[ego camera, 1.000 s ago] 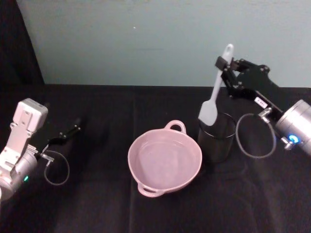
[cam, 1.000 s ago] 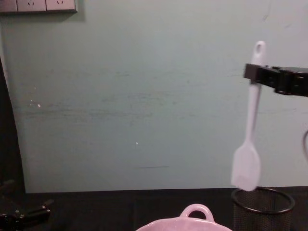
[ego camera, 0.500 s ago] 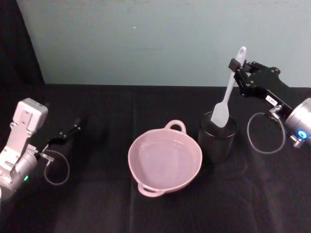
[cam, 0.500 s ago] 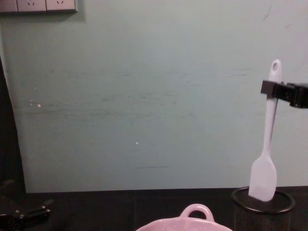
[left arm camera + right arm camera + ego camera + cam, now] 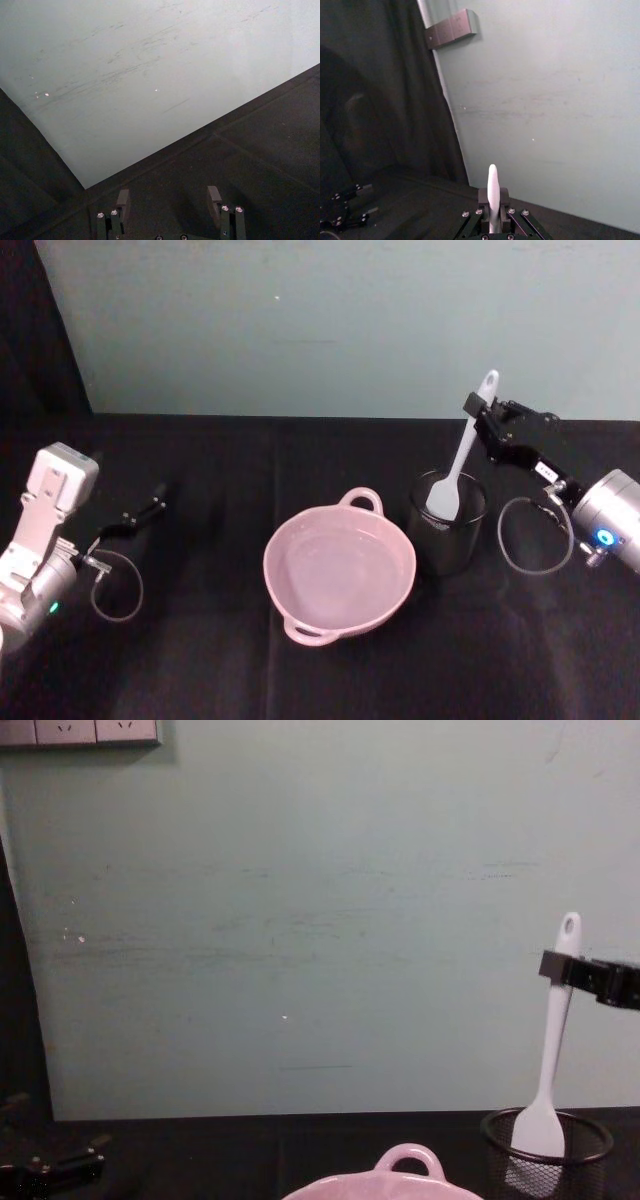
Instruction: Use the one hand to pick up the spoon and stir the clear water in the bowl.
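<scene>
The pale pink bowl (image 5: 268, 562) with clear water sits mid-table; its loop handle (image 5: 408, 1160) shows in the chest view. My right gripper (image 5: 478, 412) is shut on the white spoon (image 5: 464, 448) high on its handle, just below the hole. The spoon (image 5: 553, 1045) hangs nearly upright with its flat head down inside the black mesh cup (image 5: 446, 542), right of the bowl. In the right wrist view the handle tip (image 5: 492, 186) pokes up between the closed fingers. The left gripper (image 5: 148, 510) rests open on the table far left, nothing between its fingers (image 5: 122, 200).
The black mesh cup (image 5: 592, 1162) stands close beside the bowl's right rim. A pale green wall (image 5: 320, 320) rises behind the black table. Cable loops hang by both wrists. Open tabletop lies in front of the bowl and between it and the left arm.
The right gripper has moved right and down with the spoon. The spoon's head went from hanging above the cup's left rim to down inside the cup. The left arm stayed still.
</scene>
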Controlling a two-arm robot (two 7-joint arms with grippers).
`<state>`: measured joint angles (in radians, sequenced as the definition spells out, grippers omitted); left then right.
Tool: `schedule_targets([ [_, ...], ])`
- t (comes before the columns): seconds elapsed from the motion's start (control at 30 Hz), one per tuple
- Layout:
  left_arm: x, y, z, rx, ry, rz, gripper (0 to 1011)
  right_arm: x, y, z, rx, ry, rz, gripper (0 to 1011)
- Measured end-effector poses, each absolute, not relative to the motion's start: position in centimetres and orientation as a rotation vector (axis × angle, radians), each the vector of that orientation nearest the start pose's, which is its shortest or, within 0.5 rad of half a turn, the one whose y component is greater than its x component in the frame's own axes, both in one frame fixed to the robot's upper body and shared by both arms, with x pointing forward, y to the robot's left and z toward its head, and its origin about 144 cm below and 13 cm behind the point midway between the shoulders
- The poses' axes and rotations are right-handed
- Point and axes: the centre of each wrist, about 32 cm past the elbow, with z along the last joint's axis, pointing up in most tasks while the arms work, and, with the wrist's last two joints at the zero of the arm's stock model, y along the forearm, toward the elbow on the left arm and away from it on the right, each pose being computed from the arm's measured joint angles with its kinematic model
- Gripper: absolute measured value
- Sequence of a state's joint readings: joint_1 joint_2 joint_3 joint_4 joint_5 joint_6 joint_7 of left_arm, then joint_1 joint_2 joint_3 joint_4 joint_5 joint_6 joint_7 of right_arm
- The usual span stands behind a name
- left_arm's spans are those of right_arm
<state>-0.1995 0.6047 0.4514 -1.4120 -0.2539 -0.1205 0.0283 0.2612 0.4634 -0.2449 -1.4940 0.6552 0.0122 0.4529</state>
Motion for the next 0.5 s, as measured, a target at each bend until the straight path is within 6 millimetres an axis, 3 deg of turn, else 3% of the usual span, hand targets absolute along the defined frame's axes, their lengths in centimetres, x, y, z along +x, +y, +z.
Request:
schedule_targets([
  [0.5,48.9,31.0,114.0,0.304,-0.285,1.248,1005,52.0,-30.1,117.7,0.231,0.201,-0.978,119],
])
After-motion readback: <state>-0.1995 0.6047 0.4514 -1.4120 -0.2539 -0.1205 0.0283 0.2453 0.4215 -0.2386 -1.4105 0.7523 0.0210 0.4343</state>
